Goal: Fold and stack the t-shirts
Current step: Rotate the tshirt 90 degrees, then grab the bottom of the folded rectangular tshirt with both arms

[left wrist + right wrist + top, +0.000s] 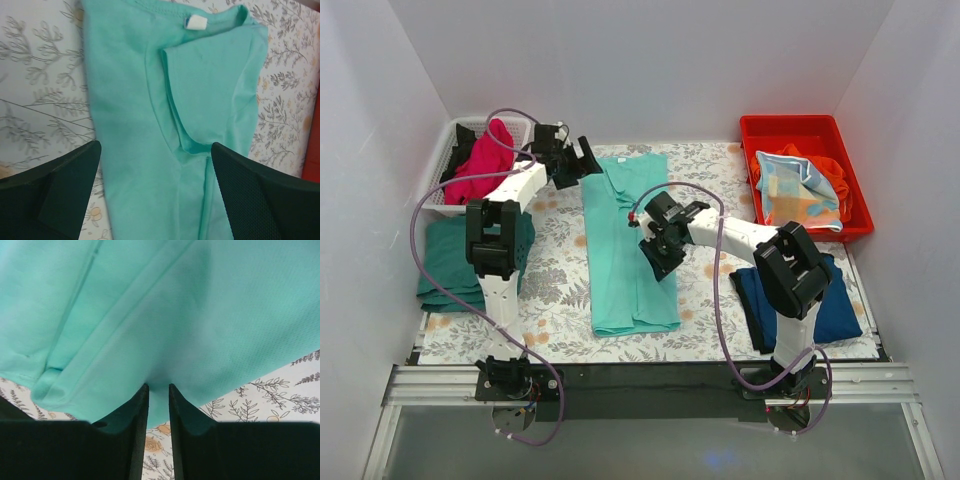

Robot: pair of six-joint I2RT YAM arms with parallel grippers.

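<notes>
A mint-green t-shirt lies folded into a long strip down the middle of the floral table cover, collar end at the back. My left gripper hovers open above the collar end; in the left wrist view its fingers stand wide apart over the shirt, with the white neck label and a folded-in sleeve showing. My right gripper sits at the strip's right edge, its jaws slightly apart just over the mint cloth, holding nothing.
A dark green folded shirt lies at the left and a navy one under the right arm. A white basket at the back left holds a magenta shirt. A red bin at the back right holds patterned cloth.
</notes>
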